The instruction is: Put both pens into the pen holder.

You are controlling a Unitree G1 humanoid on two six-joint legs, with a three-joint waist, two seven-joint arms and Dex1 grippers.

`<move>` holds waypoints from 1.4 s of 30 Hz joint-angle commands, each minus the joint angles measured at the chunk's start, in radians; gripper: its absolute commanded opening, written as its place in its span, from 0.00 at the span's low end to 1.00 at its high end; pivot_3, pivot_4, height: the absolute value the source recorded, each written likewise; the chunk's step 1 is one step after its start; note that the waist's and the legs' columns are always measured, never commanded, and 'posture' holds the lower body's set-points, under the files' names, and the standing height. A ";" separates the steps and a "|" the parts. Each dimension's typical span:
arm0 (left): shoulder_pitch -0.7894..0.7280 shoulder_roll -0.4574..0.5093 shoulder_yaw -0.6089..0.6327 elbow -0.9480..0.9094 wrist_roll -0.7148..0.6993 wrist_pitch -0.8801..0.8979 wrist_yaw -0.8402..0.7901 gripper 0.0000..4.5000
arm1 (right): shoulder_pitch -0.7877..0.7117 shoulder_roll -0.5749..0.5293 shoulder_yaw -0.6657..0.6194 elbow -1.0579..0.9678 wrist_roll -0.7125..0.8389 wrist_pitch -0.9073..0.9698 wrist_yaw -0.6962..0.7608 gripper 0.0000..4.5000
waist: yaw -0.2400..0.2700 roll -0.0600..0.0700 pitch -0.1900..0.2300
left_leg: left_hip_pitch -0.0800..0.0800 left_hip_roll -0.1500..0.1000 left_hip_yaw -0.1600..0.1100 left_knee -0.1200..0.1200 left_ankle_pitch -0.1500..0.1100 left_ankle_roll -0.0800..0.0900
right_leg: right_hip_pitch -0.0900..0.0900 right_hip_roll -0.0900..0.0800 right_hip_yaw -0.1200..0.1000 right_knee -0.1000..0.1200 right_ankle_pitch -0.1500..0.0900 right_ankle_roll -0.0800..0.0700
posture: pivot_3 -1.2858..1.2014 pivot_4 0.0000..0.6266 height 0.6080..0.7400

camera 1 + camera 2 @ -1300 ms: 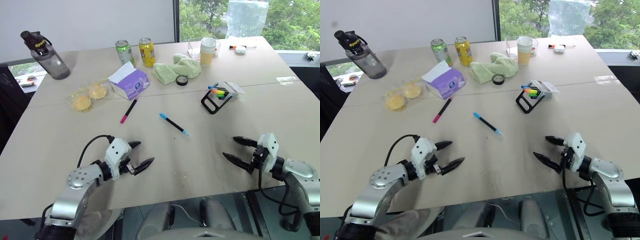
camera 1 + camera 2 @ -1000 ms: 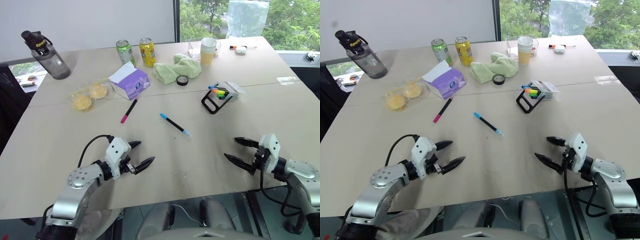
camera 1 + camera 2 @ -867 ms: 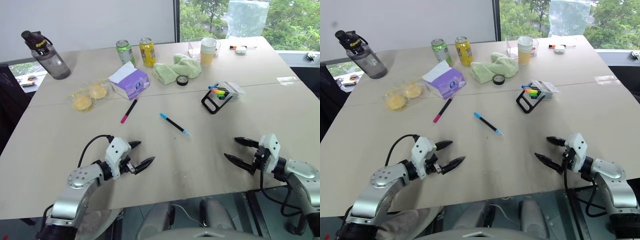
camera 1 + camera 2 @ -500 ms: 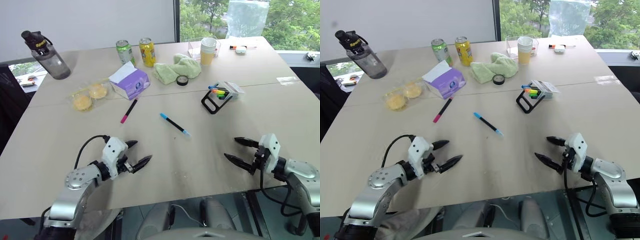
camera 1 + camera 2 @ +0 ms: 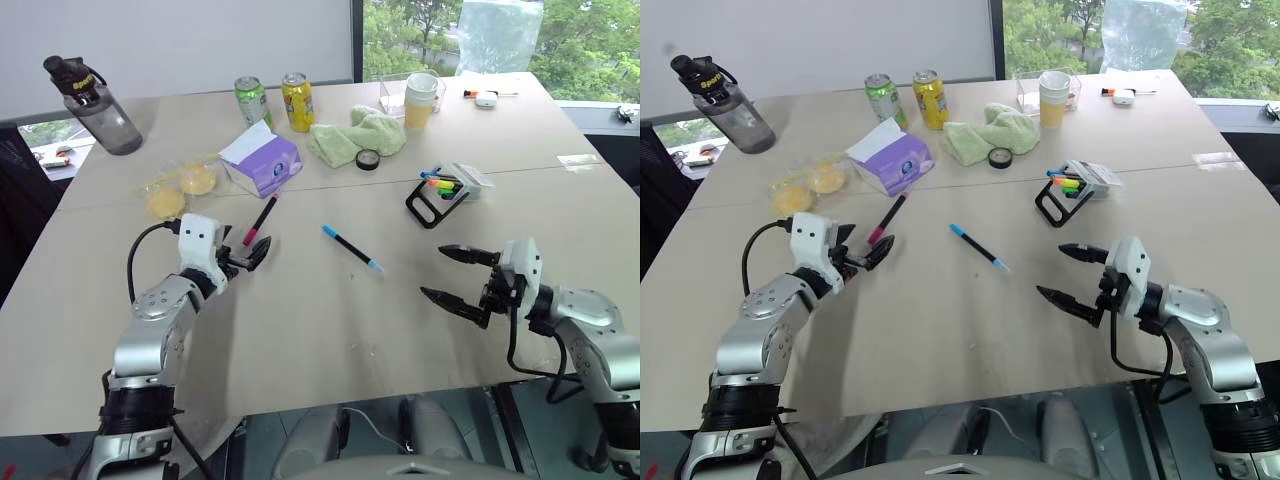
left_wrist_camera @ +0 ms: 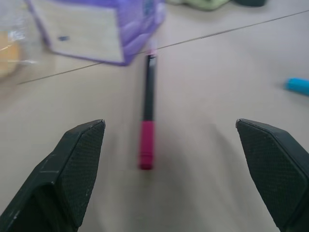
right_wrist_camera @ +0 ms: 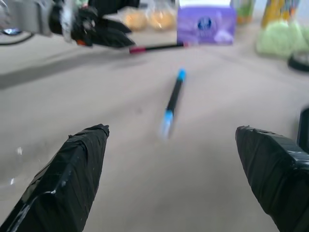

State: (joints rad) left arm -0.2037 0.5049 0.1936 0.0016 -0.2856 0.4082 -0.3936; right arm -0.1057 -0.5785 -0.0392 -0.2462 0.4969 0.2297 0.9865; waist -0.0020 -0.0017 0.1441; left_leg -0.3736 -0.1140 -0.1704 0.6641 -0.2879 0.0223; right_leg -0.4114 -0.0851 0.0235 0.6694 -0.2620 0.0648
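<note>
i have my left gripper (image 5: 245, 256) hovering just at the magenta-pink end of the slim black pen with the pink cap (image 5: 259, 219), fingers spread wide with nothing between them. in the left wrist view that pen (image 6: 147, 119) lies flat on the beige table (image 5: 300, 330), its far end touching the purple tissue box (image 5: 260, 160). my right gripper (image 5: 456, 281) hangs above the table with its fingers also wide apart and empty, pointing toward the slim black pen with light-blue ends (image 5: 351, 248), which lies flat in the middle of the table, well apart from both grippers. the small black-framed pen holder with the pale side (image 5: 445, 193) sits farther back to the right (bright highlighters already in it), with neither pen inside.
</note>
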 commanded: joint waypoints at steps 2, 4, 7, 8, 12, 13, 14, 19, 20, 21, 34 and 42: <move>-0.058 -0.001 -0.058 0.084 0.096 0.027 0.050 1.00 | -0.017 0.022 -0.034 -0.101 0.067 0.054 -0.065 1.00 | 0.006 0.000 0.000 | -0.001 0.000 -0.001 0.000 0.000 0.000 | 0.000 0.000 -0.001 0.000 0.000 0.000 | 0.52 0.24 1.00; -0.086 -0.012 -0.098 0.121 0.124 0.049 0.048 1.00 | 0.001 0.018 -0.043 -0.114 0.066 0.057 -0.076 1.00 | 0.018 0.000 0.000 | -0.002 0.000 -0.002 0.001 0.000 0.000 | -0.001 0.000 -0.002 0.000 0.000 0.000 | 0.52 0.24 1.00; -0.113 -0.032 -0.114 0.139 0.120 0.103 0.038 1.00 | 0.032 0.008 -0.046 -0.128 0.048 0.049 -0.086 1.00 | 0.029 0.000 -0.001 | -0.002 -0.001 -0.003 0.003 0.000 0.000 | 0.000 -0.001 -0.004 0.000 0.000 0.000 | 0.52 0.24 1.00; -0.116 -0.036 -0.119 0.139 0.118 0.121 0.031 0.94 | 0.040 0.009 -0.049 -0.137 0.050 0.051 -0.094 1.00 | 0.032 0.000 -0.001 | -0.002 -0.001 -0.003 0.003 0.000 0.000 | 0.000 -0.001 -0.004 0.000 0.000 0.000 | 0.52 0.24 1.00; -0.102 -0.034 -0.125 0.127 0.115 0.172 0.007 0.59 | 0.056 0.016 -0.048 -0.160 0.056 0.053 -0.119 1.00 | 0.030 0.001 -0.002 | -0.002 -0.001 -0.003 0.003 0.000 0.000 | 0.000 -0.001 -0.003 0.003 0.000 0.000 | 0.52 0.24 1.00; -0.099 -0.032 -0.120 0.124 0.114 0.178 0.005 0.51 | 0.057 0.017 -0.046 -0.160 0.055 0.052 -0.122 1.00 | 0.028 0.002 -0.002 | -0.001 -0.001 -0.003 0.003 0.000 0.000 | 0.000 -0.001 -0.003 0.003 0.000 0.000 | 0.52 0.24 1.00; -0.097 -0.029 -0.115 0.122 0.114 0.181 0.003 0.41 | 0.056 0.018 -0.044 -0.159 0.055 0.051 -0.125 1.00 | 0.026 0.002 -0.002 | -0.001 -0.001 -0.003 0.003 0.000 0.000 | 0.000 -0.001 -0.003 0.004 0.000 0.000 | 0.52 0.24 1.00; -0.082 -0.005 -0.118 0.115 0.142 0.138 -0.007 0.00 | 0.041 0.016 -0.028 -0.145 0.044 0.047 -0.123 1.00 | 0.016 0.003 -0.003 | 0.000 -0.001 -0.002 0.003 0.000 0.000 | 0.000 -0.001 -0.002 0.005 0.000 0.000 | 0.52 0.24 1.00; -0.081 -0.004 -0.117 0.116 0.144 0.127 -0.008 0.00 | 0.037 0.016 -0.026 -0.142 0.042 0.046 -0.122 1.00 | 0.014 0.003 -0.003 | 0.000 -0.001 -0.002 0.003 0.000 0.000 | 0.000 -0.001 -0.002 0.005 0.000 0.000 | 0.52 0.24 1.00; -0.078 -0.004 -0.113 0.109 0.141 0.105 -0.014 0.00 | 0.033 0.016 -0.024 -0.140 0.041 0.047 -0.121 1.00 | 0.014 0.003 -0.003 | 0.001 -0.001 -0.001 0.003 0.000 0.000 | 0.000 -0.001 -0.001 0.005 0.000 0.000 | 0.52 0.24 1.00; 0.004 -0.063 -0.136 -0.211 -0.098 0.041 -0.280 0.00 | -0.088 0.136 -0.009 -0.151 0.162 0.301 -0.299 1.00 | 0.016 -0.001 0.000 | -0.005 -0.001 -0.003 0.004 0.000 0.000 | -0.003 -0.001 -0.003 0.003 0.000 0.000 | 0.52 0.24 1.00; 0.008 -0.084 -0.227 -0.318 -0.188 0.076 -0.382 0.00 | -0.175 0.254 -0.030 -0.111 0.387 0.556 -0.416 1.00 | 0.010 -0.001 0.000 | -0.005 -0.001 -0.003 0.003 0.000 0.000 | -0.003 -0.001 -0.003 0.001 0.000 0.000 | 0.52 0.24 1.00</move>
State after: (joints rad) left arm -0.1995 0.4131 -0.0281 -0.2721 -0.4464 0.4777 -0.7549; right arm -0.2592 -0.3401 -0.0421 -0.3445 0.8305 0.7634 0.5976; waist 0.0078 -0.0028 0.1439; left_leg -0.3790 -0.1149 -0.1734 0.6674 -0.2877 0.0221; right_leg -0.4146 -0.0858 0.0207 0.6709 -0.2618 0.0647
